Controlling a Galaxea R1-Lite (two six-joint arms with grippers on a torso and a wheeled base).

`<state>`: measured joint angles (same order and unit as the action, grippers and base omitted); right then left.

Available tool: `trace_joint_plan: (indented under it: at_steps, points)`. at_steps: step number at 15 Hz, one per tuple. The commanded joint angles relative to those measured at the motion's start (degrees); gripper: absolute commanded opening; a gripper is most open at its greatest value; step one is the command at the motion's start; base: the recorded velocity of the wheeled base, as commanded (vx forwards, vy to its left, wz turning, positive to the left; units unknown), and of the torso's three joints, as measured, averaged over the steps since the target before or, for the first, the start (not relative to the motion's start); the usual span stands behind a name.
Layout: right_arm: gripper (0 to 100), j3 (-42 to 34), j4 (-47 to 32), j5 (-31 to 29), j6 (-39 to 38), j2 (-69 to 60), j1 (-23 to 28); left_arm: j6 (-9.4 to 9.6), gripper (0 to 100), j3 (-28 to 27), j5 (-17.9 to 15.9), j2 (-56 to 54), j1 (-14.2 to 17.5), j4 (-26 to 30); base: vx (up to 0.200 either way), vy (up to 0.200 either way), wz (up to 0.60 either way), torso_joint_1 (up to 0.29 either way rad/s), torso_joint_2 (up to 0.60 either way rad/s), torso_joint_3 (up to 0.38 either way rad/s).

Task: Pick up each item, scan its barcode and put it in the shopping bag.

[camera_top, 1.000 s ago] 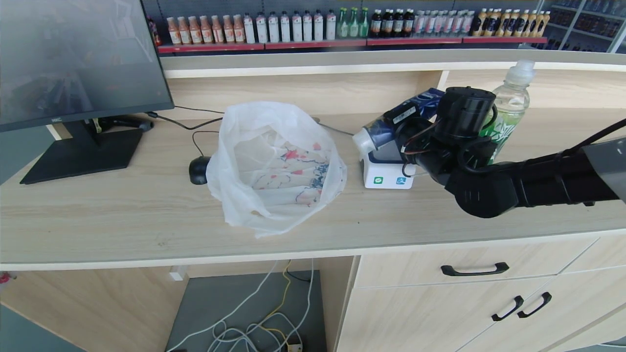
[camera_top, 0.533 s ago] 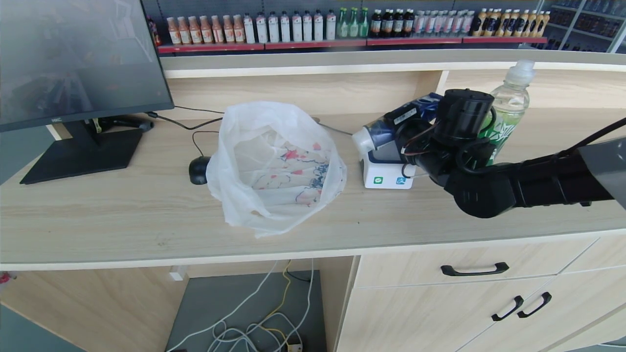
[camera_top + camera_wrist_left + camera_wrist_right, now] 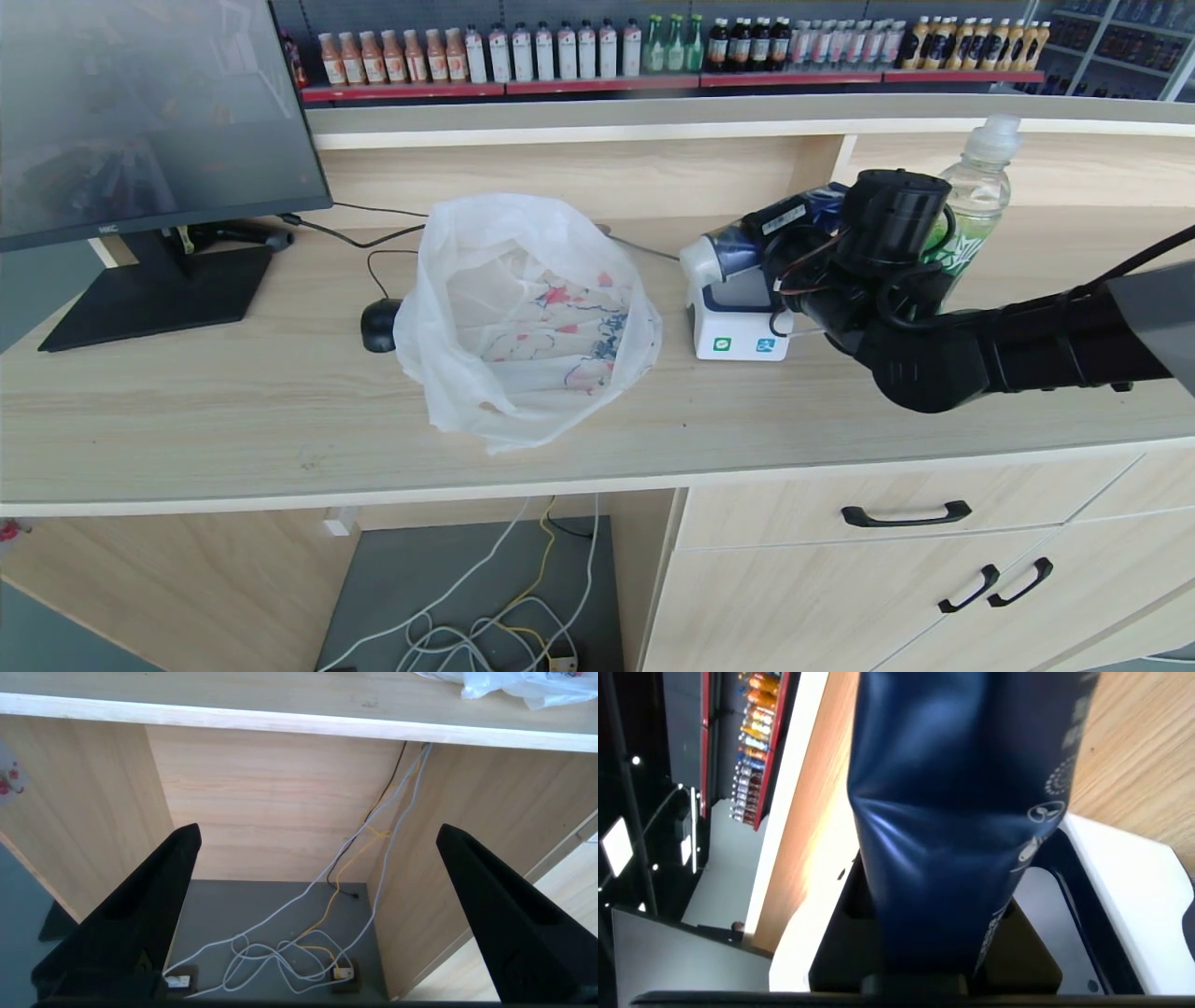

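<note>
Hidden, cropped and unreadable parts.
The blue packet (image 3: 782,217) is largely covered by the right arm (image 3: 943,359) and is cut off by the frame edge in the right wrist view. The bottle (image 3: 976,187) base and the scanner (image 3: 738,327) top are hidden. The monitor (image 3: 140,112) is cropped. The packet's label is too small to be read.

Bag (image 3: 523,317) left of scanner (image 3: 738,327), bottle (image 3: 978,191) perhaps behind

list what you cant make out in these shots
blue pack: right wrist view, top end cut off by the picture's edge.
scanner: head view, partly behind the pack and right arm.
bottle: head view, lower part behind the right arm.
bag: head view, red and blue shapes inside, cloudy plastic hides what they are.
</note>
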<state>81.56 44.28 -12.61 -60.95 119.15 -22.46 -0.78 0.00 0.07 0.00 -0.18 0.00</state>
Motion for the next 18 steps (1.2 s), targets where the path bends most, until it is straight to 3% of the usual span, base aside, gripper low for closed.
trace_joint_plan:
  at_steps: [1, 18]
  points:
    - [0, 0.01, -0.07, 0.48, 0.04, 0.12, -0.04, -0.01, 100, 0.0, 0.01, 0.09, 0.01, 0.0, 0.0, 0.0, 0.0, 0.0, 0.0, 0.0]
    - [0, 1.41, -0.07, 1.27, -0.04, 0.2, 0.31, -0.01, 100, 0.0, 0.01, 0.09, 0.01, 0.0, 0.0, 0.0, 0.0, 0.0, 0.0, 0.0]
